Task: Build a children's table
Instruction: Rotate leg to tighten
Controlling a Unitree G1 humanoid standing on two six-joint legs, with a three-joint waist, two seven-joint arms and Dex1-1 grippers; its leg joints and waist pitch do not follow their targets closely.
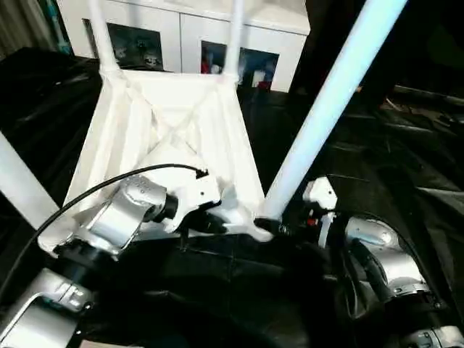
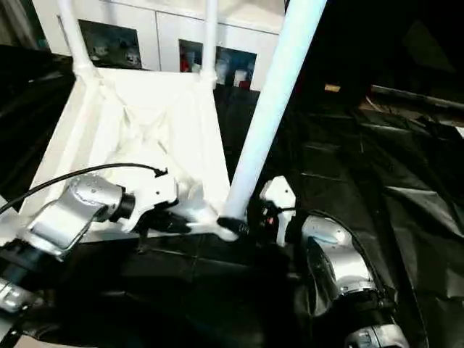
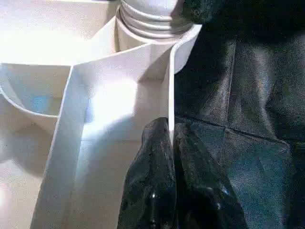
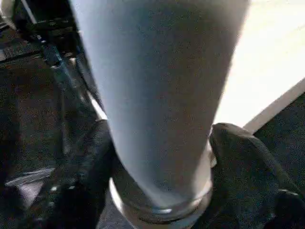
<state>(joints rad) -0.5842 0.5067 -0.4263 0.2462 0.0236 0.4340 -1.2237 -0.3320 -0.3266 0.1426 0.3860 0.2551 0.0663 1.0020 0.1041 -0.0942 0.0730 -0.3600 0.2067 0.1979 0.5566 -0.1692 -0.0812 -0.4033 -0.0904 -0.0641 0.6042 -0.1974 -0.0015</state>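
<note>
Four white legs stand up from the children's table (image 1: 170,127), which lies upside down on the black-covered counter (image 1: 406,167) with its ribbed underside facing up. Two far legs rise at the corners nearest the white cabinet (image 1: 196,36); another leg crosses the left edge of the head view. The near right leg (image 1: 326,101) leans up and to the right from its corner socket, right between the two arms.

In the left wrist view the left end effector (image 3: 171,138) is pinched on the thin side wall of the tabletop, one black finger on each face of the rim, just short of the corner socket where the ribbed leg base sits. The right end effector (image 4: 159,157) straddles the bottom of the near right leg, its fingers (image 4: 238,157) pressing the tube from either side just above the ringed base.
</note>
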